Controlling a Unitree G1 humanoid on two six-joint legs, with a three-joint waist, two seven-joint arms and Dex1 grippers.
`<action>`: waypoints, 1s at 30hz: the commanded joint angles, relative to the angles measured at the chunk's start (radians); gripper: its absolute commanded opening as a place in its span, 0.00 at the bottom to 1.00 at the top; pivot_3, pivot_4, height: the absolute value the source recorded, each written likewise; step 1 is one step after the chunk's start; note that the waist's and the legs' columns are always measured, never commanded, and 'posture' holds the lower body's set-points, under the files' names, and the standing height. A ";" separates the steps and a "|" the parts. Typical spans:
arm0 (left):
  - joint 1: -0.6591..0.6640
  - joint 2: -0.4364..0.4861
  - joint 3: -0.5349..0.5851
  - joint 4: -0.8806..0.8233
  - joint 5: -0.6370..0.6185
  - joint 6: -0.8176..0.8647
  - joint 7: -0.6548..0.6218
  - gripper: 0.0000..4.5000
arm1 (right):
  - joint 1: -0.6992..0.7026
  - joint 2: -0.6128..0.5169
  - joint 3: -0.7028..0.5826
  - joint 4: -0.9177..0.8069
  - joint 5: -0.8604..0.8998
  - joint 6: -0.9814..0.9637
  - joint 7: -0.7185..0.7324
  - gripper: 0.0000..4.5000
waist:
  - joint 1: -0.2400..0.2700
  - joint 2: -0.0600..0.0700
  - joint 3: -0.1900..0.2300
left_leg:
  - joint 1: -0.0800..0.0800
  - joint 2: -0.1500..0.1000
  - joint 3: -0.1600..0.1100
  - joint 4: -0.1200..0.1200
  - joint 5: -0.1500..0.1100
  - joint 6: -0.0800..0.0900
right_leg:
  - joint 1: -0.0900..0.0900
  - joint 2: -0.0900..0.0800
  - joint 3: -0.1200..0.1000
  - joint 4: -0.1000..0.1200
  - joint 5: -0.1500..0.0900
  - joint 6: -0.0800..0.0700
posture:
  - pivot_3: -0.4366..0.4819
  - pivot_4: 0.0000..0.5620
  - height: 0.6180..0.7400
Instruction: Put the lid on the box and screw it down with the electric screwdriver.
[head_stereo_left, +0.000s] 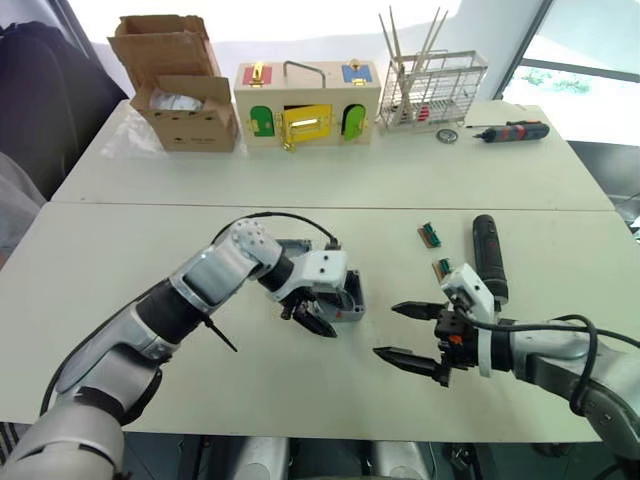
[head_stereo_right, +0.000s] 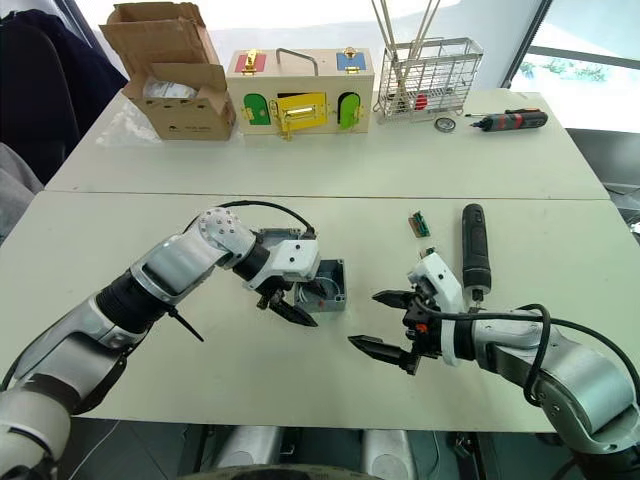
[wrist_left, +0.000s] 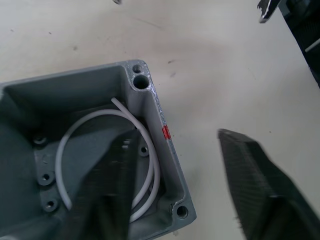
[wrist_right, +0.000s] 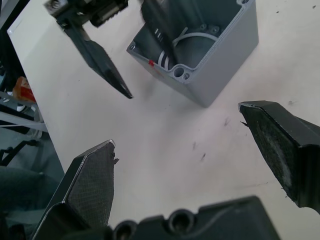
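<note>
My left gripper (head_stereo_right: 290, 305) straddles the box (head_stereo_right: 328, 283) wall, fingers spread, one inside. My right gripper (head_stereo_right: 385, 320) hovers spread at the box's 4 o'clock; the electric screwdriver (head_stereo_right: 473, 246) lies at 3 o'clock.

Cardboard box (head_stereo_left: 178, 85), wooden box (head_stereo_left: 306, 103), wire rack (head_stereo_left: 432, 88) along table's far edge

Left claw (head_stereo_left: 312, 318) hides much of the box (head_stereo_left: 349, 296).

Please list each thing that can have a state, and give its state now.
box: open on the table, no lid, white ring inside.
left pincer: open, one finger inside the box, the other outside its wall.
right pincer: open, holding nothing.
electric screwdriver: lying on the table.
cardboard box: flaps open.
</note>
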 joint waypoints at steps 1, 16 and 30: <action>-0.021 -0.017 0.006 0.010 0.026 -0.036 -0.015 0.15 | 0.000 0.017 -0.021 -0.023 -0.002 -0.020 -0.019 1.00 | 0.000 0.000 0.000 | 0.000 0.000 0.000 0.000 0.000 0.000 | 0.000 0.000 0.000 0.000 0.000 0.000 | 0.48 0.27 0.93; -0.154 -0.116 0.023 0.342 0.123 -0.436 -0.150 0.00 | 0.048 0.063 0.004 -0.044 -0.050 -0.044 -0.071 1.00 | 0.000 0.000 0.000 | 0.000 -0.001 0.000 0.000 0.000 0.000 | 0.000 0.000 0.000 0.000 0.000 0.000 | 0.48 0.27 0.93; -0.337 -0.174 -0.061 0.709 0.074 -0.668 -0.241 0.00 | 0.106 0.116 -0.006 -0.106 -0.040 -0.034 -0.153 1.00 | -0.002 0.000 0.000 | 0.000 0.000 0.000 0.000 0.000 0.001 | 0.000 0.000 0.000 0.001 0.000 0.001 | 0.48 0.27 0.93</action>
